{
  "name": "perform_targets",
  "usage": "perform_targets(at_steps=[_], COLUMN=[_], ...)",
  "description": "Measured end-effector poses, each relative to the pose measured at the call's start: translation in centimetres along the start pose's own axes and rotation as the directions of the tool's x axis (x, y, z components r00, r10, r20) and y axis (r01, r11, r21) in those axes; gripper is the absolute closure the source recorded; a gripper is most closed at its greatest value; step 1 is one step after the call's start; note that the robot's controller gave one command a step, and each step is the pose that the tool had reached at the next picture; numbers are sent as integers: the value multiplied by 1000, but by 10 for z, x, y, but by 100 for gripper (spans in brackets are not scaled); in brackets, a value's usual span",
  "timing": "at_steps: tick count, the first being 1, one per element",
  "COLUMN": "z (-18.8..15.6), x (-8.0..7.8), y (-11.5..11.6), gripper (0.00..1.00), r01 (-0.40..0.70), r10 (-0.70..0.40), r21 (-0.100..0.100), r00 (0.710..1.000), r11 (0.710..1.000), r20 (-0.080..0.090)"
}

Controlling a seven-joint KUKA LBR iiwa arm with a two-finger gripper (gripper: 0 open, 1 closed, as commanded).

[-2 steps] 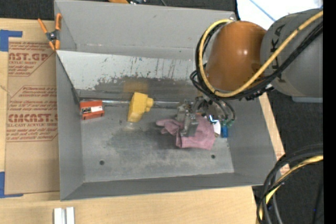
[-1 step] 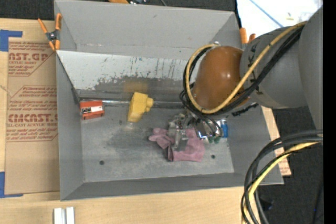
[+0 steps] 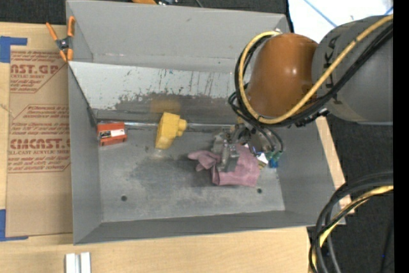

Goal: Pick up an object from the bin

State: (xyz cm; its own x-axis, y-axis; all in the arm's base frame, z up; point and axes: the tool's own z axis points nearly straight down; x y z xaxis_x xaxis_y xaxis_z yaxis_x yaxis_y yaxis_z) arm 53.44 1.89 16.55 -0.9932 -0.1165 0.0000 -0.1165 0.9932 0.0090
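Pink crumpled cloth (image 3: 241,172) lies, in the camera view, on the floor of the grey metal bin (image 3: 160,195), at about 3 o'clock from the floor's centre. It is well apart from the yellow plastic block (image 3: 169,130) at 11 o'clock and the small orange box (image 3: 112,133) at 9 o'clock. The limp fabric could probably slip free, or lift by one thin fold, if the pinch catches too little. The hand (image 3: 228,155) is down on the cloth's 10 o'clock edge, touching it. Whether it is apart, together or clamped I cannot tell.
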Motion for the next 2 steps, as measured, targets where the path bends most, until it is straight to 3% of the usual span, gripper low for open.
perform_targets(at_steps=[1,2], z=[80,3], x=[4,6], y=[1,2], gripper=[100,100], r01=[-13,-13], r10=[13,13], r21=[-3,-1], r00=[1000,1000], r11=[1000,1000], r20=[-5,-3])
